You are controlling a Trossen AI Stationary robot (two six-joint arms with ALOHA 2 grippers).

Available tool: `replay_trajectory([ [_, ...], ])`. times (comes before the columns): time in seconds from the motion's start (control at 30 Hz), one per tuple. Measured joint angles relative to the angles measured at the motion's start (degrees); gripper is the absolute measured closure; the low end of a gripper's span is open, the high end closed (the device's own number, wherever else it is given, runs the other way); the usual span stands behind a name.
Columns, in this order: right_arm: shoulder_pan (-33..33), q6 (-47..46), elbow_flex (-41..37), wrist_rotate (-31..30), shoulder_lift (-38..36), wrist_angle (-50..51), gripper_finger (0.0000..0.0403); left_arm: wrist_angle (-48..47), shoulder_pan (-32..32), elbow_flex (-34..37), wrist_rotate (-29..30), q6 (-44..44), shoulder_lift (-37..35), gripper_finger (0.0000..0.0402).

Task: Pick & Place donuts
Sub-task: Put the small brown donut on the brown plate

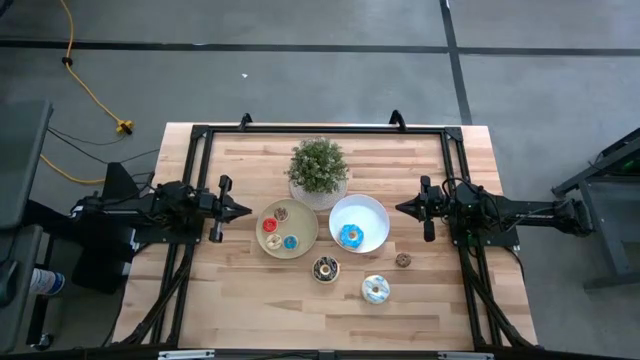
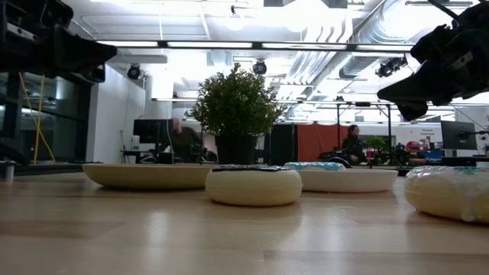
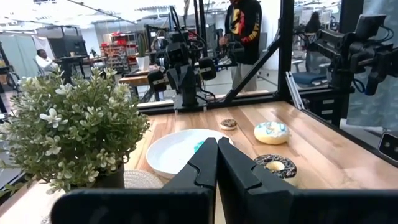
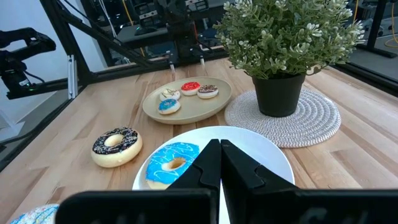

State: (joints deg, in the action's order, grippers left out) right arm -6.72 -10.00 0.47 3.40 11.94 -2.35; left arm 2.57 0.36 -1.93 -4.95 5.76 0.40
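Observation:
A round tan plate holds several small donuts, among them a red one and a blue one. A larger blue-iced donut lies in the white plate. On the bare table in front of the plates lie a dark chocolate donut, a white donut with blue flecks and a small brown donut. My left gripper hangs shut above the table, left of the tan plate. My right gripper hangs shut just right of the white plate. Neither holds anything.
A potted green plant on a round woven mat stands behind the two plates at the table's far middle. A black frame runs along the table's far and side edges. People show in the room beyond.

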Motion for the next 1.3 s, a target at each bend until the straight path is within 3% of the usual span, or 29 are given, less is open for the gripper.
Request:
replay_trajectory([
  [1.1,0.0,-0.3,0.0,0.0,0.0,0.0,0.0402,-0.2,0.0,-0.2,0.0,-0.1,0.0,0.0401],
  [1.3,0.0,-11.1,0.7,1.7,0.0,-1.3,0.0402,-0.2,0.0,-0.2,-0.1,-0.1,0.0,0.0401],
])
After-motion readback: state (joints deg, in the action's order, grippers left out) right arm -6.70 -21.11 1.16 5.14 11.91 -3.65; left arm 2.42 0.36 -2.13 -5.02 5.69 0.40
